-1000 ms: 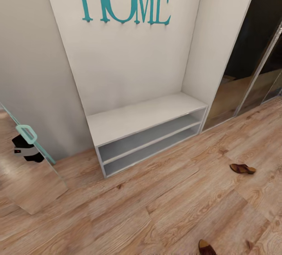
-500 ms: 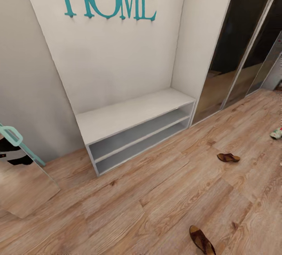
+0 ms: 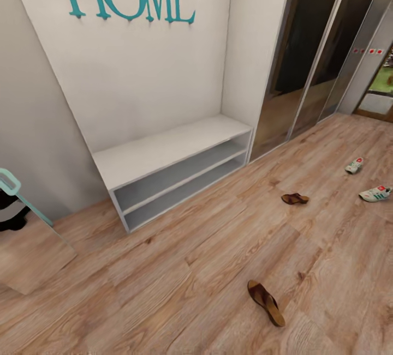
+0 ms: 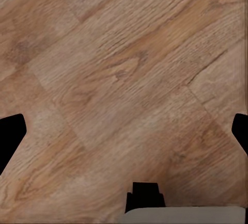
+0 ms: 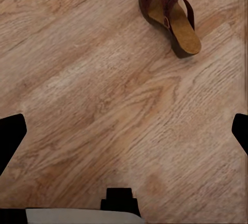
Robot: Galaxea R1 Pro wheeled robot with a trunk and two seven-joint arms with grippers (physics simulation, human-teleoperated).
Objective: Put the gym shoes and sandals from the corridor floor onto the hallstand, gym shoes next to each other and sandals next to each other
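Observation:
Two brown sandals lie apart on the corridor floor (image 3: 191, 268): one (image 3: 295, 198) at mid-right, the other (image 3: 266, 302) nearer me. Two white gym shoes (image 3: 355, 165) (image 3: 375, 193) lie at the far right. A low light-grey two-shelf unit (image 3: 164, 150) stands against the wall under teal HOME letters. No upper shelves show on its panel, so I cannot tell whether it is the hallstand. My right gripper (image 5: 124, 133) hangs open over the planks, a sandal (image 5: 169, 17) ahead of it. My left gripper (image 4: 124, 133) is open over bare floor.
Mirrored sliding doors (image 3: 305, 71) run along the wall right of the grey unit. A leaning mirror (image 3: 27, 246) with a teal frame stands at the far left. An open doorway (image 3: 382, 88) shows at the far right.
The whole view has swung to the right, so the grey unit sits further left in the picture. Both gym shoes and the whole of the nearer sandal have come into view.

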